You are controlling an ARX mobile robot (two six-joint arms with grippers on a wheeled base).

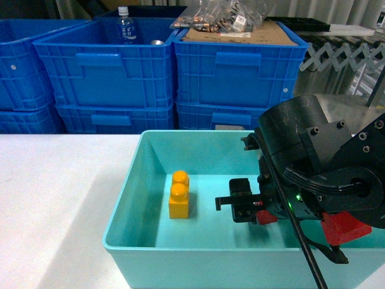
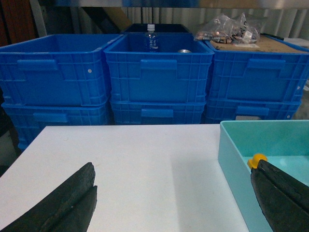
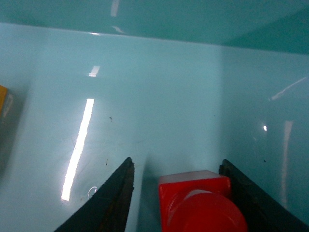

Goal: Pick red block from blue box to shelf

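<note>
Small glossy red plastic block (image 3: 198, 203), stud toward wrist cam, sits btwn the right gripper (image 3: 181, 193) fingers inside light turquoise plastic tub (image 1: 129, 198); right finger touching, left finger apart, jaws spread. Orange-yellow two-stud brick (image 1: 179, 194) nearby. Left gripper (image 2: 174, 203) spread wide, holding nothing, over white table (image 2: 145, 164).

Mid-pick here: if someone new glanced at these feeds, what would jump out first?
The right gripper low inside the blue box, its fingers open either side of the red block, which sits nearer the right finger. Next, the orange-yellow brick standing alone on the box floor to the left. Behind, a wall of stacked dark blue crates fills the background.
</note>
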